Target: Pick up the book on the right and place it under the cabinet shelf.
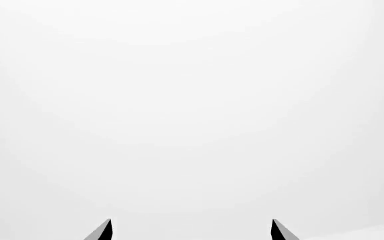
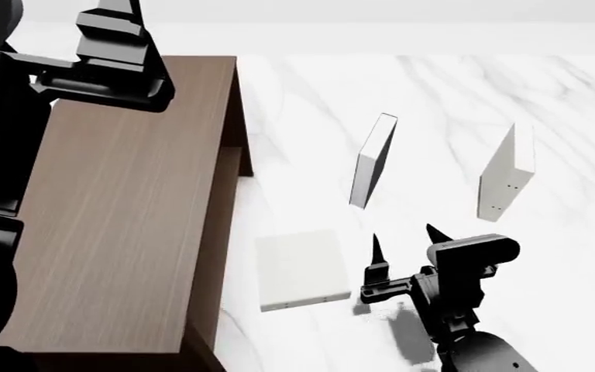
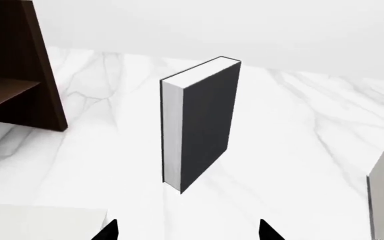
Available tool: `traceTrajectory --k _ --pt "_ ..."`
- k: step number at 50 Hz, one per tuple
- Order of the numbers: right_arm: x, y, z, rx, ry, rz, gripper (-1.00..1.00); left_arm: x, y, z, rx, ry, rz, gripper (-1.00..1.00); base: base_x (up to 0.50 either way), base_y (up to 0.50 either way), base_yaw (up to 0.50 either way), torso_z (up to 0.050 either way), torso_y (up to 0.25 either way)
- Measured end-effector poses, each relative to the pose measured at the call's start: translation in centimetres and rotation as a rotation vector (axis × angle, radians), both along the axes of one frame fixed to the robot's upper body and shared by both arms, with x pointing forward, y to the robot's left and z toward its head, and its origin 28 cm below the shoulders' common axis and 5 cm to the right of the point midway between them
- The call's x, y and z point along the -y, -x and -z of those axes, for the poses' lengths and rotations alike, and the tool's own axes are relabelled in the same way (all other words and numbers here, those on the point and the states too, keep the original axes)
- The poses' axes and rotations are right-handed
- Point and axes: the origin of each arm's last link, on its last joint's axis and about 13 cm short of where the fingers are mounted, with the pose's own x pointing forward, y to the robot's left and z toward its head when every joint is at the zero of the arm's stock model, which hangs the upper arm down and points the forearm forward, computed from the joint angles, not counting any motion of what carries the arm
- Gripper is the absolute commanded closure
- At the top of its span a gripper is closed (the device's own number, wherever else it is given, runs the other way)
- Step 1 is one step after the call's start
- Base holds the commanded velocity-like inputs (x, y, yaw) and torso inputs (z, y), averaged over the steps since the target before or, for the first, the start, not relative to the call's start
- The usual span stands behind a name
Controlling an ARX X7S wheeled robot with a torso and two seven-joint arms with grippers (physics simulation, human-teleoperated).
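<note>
Marble worktop point(image 2: 308, 93) carried everything, and nearest the robot the right claw point(image 2: 403, 242) hovered low over it with its jaws spread and nothing between them. Just to its left a flat white book point(image 2: 300, 268) lay on its face beside the cabinet. A little farther on stood a black-faced book point(image 2: 373, 160) upright on its edge, and the right wrist view had it dead centre between the fingertips point(image 3: 112, 227). That looked like the main hazard: the claw seemed lined up on the wrong volume, so a straight advance would probably seize or topple it. The book point(image 2: 505, 172) the task wanted, plain white with a pale spine and two tiny dots, stood upright farther right, well apart from the claw and only clipped at the edge of the right wrist view. Thin and standing on edge, it would likely tip at a glancing touch. The cabinet shelf point(image 2: 132, 209) rose along the left, its inner board showing. Above its far end the left claw point(image 1: 192, 227) hung open, seeing only blank white
</note>
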Motion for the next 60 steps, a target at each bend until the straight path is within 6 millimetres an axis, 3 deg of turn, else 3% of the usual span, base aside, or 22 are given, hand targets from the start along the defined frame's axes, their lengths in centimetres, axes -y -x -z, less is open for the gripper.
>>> traceTrajectory --k 46,60 --pt "1.2 -2.8 5.6 -0.161 0.087 -0.031 -1.00 0.4 0.2 -0.2 -0.005 -0.016 0.024 -1.00 0.00 0.00 0.00 0.001 0.004" --pt "0.9 -4.3 6.1 -0.151 0.040 -0.087 -1.00 0.1 0.4 -0.3 0.007 -0.020 0.013 -1.00 0.00 0.00 0.00 0.000 0.000"
